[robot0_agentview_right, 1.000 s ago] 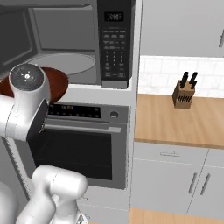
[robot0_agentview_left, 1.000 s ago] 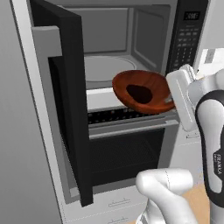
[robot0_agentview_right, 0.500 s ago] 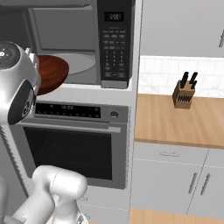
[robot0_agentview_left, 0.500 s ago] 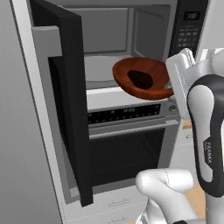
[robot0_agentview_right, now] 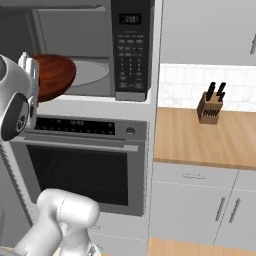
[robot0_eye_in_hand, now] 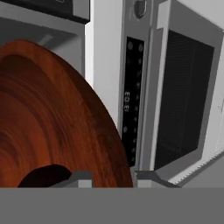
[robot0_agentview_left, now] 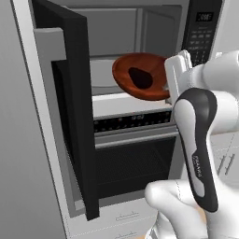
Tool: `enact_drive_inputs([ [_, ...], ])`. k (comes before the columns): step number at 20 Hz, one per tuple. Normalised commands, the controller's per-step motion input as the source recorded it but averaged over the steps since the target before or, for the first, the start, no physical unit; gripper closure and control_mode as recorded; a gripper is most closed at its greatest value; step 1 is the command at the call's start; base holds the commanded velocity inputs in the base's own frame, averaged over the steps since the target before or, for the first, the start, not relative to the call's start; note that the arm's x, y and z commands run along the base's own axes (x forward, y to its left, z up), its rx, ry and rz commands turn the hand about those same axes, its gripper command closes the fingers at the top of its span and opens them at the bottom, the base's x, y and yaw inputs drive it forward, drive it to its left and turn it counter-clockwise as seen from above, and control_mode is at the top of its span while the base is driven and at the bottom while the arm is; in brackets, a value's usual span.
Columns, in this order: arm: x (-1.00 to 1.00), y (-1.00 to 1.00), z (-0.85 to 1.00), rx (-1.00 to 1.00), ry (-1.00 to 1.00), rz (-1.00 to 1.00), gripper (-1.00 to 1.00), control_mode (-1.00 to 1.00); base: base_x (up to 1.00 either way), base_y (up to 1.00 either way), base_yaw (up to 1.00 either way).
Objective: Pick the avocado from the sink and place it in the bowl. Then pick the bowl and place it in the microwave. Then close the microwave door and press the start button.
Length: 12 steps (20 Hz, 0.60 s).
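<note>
— Bowl (robot0_agentview_left: 142,76): where is it?
— The claw (robot0_eye_in_hand: 113,177) is clamped on its rim, holding it tilted at the mouth of the microwave (robot0_agentview_right: 95,75). The avocado (robot0_agentview_left: 140,77) sits inside it. The microwave door (robot0_agentview_left: 70,112) stands open, left.

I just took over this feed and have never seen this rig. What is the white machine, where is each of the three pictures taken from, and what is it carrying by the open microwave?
The white machine is a robot arm on a drivable base. Two pictures come from cameras on that base, behind the arm to its left and right. The third comes from a camera on the hand, looking along the end effector.

The end effector is shut on the rim of the bowl, a reddish-brown wooden bowl, tilted, with the dark avocado lying inside. The bowl hangs at the mouth of the microwave, whose door stands wide open to the left. Below is a steel oven. On the wooden counter to the right stands a knife block.
</note>
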Motion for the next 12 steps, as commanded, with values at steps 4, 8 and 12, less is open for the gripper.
enact_drive_inputs([
  [4, 0.58, 0.13, 0.01, 0.0, 0.0, 0.0, 1.0, -1.0, 0.0, 0.0, 0.0],
  [8, 0.44, 0.0, 0.1, 0.0, 0.0, 0.05, 1.0, -1.0, 0.0, 0.0, 0.0],
  [12, 0.61, 0.03, 0.02, 0.0, 0.01, 0.05, 1.0, -1.0, 0.0, 0.0, 0.0],
])
